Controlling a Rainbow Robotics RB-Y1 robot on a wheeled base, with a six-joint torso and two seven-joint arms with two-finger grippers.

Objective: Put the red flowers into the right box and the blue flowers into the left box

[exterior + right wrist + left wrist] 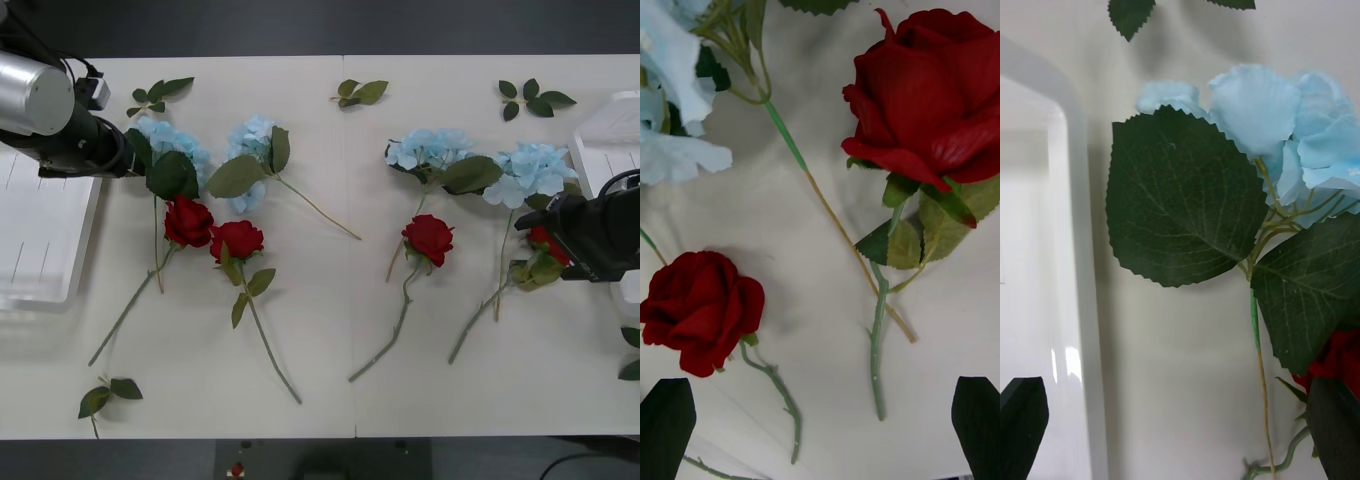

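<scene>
Several red flowers lie on the white table: two side by side (pixel 188 220) (pixel 237 240), one in the middle (pixel 430 238), and one (pixel 540 243) half under my right arm. Several blue flowers lie behind them (pixel 252 150) (pixel 430 148) (pixel 535 172). My right gripper (pixel 820 427) hangs open above the rightmost red flower (pixel 932 97), with nothing between its fingers. My left gripper (pixel 1180 431) is open over the leftmost blue flower (pixel 1285 127), beside the left box (pixel 1071 262) (pixel 40 240). The right box (pixel 610 140) stands at the far right.
Loose green leaf sprigs lie at the back (pixel 160 95) (pixel 362 92) (pixel 533 98) and the front left (pixel 105 395). More leaves show at the right edge (pixel 632 350). Long stems stretch toward the table's front edge.
</scene>
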